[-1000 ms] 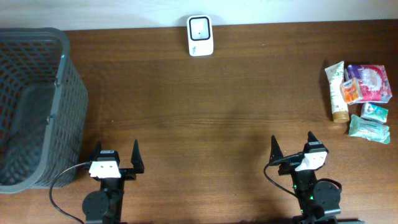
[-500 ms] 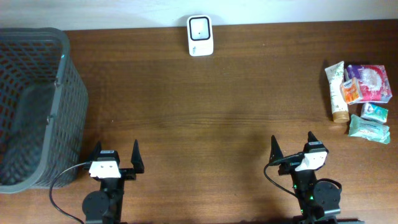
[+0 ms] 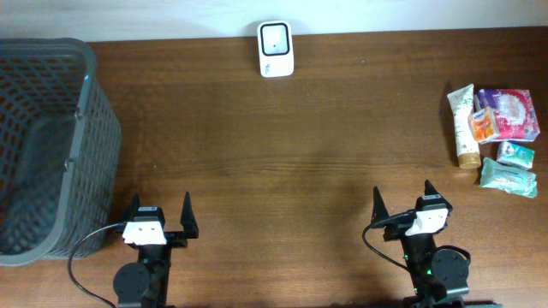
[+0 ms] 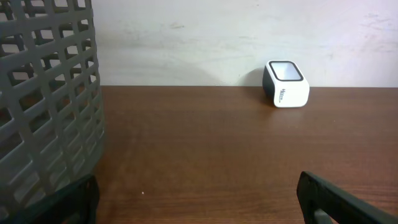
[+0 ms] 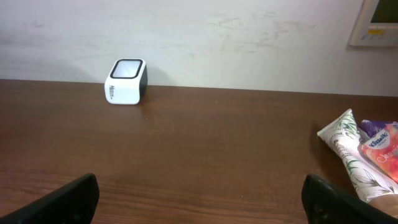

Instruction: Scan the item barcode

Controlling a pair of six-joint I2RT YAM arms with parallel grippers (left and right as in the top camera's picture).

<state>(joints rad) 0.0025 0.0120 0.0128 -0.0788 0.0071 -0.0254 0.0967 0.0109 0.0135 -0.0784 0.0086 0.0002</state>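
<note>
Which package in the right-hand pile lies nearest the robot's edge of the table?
The pale green packet at the pile's near end; the small teal pack, white tube and pink pack lie farther back.

Basket (image 3: 97,137) cut off at left edge; packet (image 5: 380,150) clipped at right edge, lettering possibly a brand, too small to read

Print on the scanner (image 5: 124,81) and the packets (image 3: 507,114) is too small to read
</note>
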